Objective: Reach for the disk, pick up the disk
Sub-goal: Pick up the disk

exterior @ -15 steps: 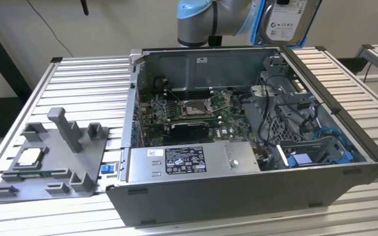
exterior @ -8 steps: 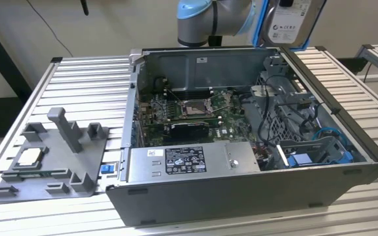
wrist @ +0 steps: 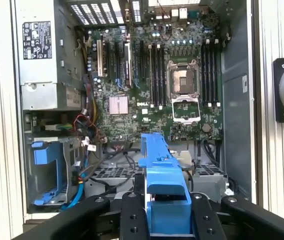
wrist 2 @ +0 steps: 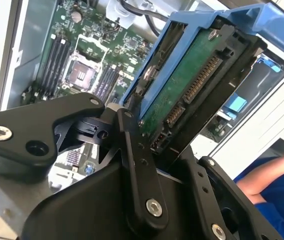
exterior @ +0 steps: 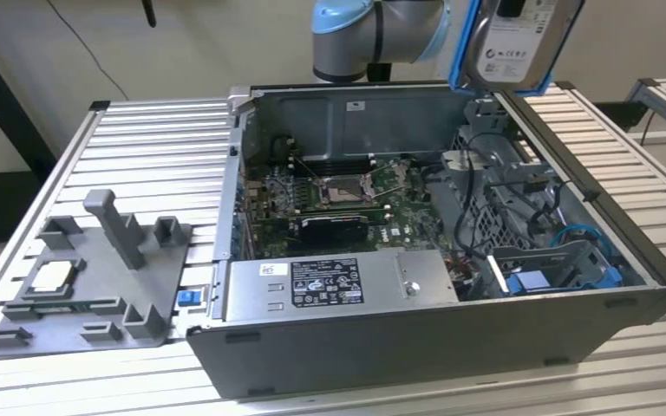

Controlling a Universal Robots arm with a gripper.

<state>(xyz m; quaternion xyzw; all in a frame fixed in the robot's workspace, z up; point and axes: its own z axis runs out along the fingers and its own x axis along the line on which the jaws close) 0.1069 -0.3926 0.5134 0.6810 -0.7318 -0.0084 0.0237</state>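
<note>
Although the computer case (exterior: 426,286) lies open on the slatted metal table (exterior: 148,147), the disk (exterior: 516,43) is no longer in it: it hangs in the air above the case's far corner on the exterior view's right, held by the gripper (wrist 2: 147,145). The black fingers (wrist 2: 137,165) are closed narrowly on one end of it, pinching its blue frame (wrist: 164,195), so the disk and the hand are together, with no gap left to cross. Its long axis runs straight out from the fingers, away from the wrist and tilted steeply rather than flat; in the second wrist view its green circuit-board underside and connector row face the camera. I'd judge the pick as done and the disk lifted clear of the case.

Below it the motherboard (wrist: 162,85) lies exposed, its processor socket (wrist: 184,82) empty, the power supply (exterior: 333,286) along the case's near edge. A blue bracket (wrist: 47,170) sits fixed in the drive bay at the near corner on the exterior view's right. On the table beside the case stands a grey fixture (exterior: 90,277) with a small square chip (exterior: 53,277) resting in it. A person's blue sleeve (wrist 2: 272,195) shows beyond the table.
</note>
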